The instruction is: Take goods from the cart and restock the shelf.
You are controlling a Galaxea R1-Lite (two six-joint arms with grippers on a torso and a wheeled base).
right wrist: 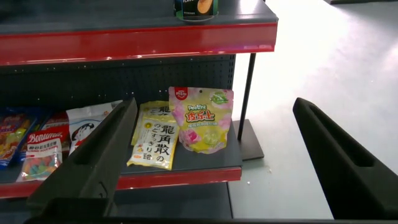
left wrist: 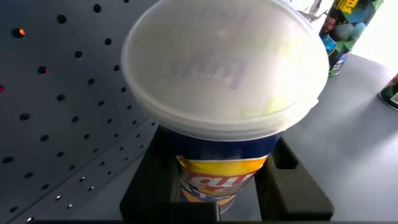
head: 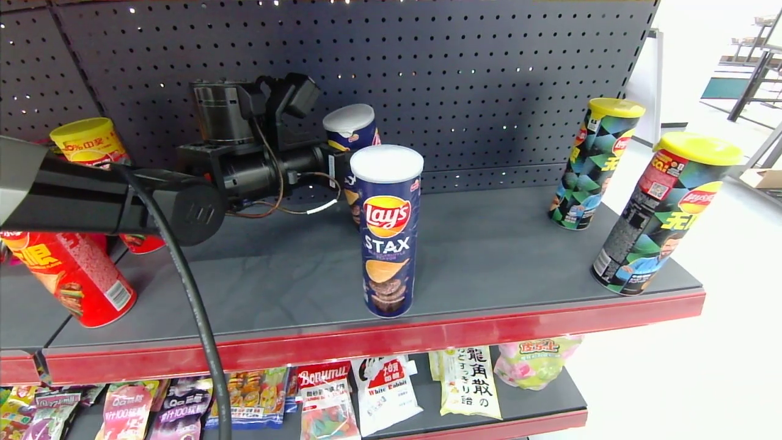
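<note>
Left pincer (left wrist: pixel 222 198), clamped on the white-lidded blue cardboard tube (left wrist: pixel 224 68), could topple the matching tube (head: pixel 387 232) just in front when retreating.

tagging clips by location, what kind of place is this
Probably a shop, or a mock one: a pegboard-backed shelf with a red edge, chip cans standing on it, snack bags below.

White floor (head: pixel 672 379), cardboard box (head: pixel 762 178)
</note>
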